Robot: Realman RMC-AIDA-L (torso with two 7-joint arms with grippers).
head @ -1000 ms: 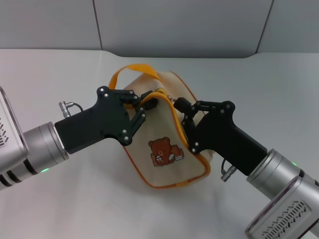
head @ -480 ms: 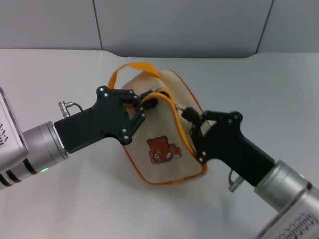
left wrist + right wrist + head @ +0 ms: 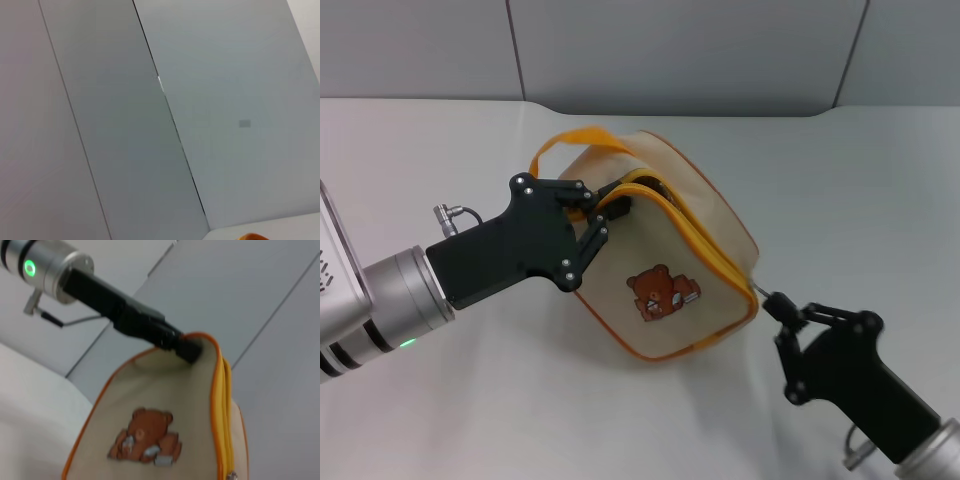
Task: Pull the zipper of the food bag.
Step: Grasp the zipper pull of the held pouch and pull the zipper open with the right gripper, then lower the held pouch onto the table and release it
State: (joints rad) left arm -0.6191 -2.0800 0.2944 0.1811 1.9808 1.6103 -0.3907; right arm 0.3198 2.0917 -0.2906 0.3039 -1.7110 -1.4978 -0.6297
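left gripper (image 3: 610, 207) clamped on soft food bag (image 3: 665, 262) rim; right gripper (image 3: 772, 304) pinched zipper (image 3: 705, 248) pull, taut, light.

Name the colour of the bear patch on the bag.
Brown, on the beige bag; the bear patch shows best in the right wrist view.

The left gripper (image 3: 610, 208) was matte black, a flat angular body with linked fingers dotted with small silver screws, joined to a brushed silver cylindrical wrist (image 3: 390, 305) that carried dark rings and a small green light. A thin grey cable with a silver plug (image 3: 453, 212) looped out of its back end. The right gripper (image 3: 772, 303) matched it in black with silver screws, and a small silver connector (image 3: 856, 447) stuck out where it met its own silver wrist.
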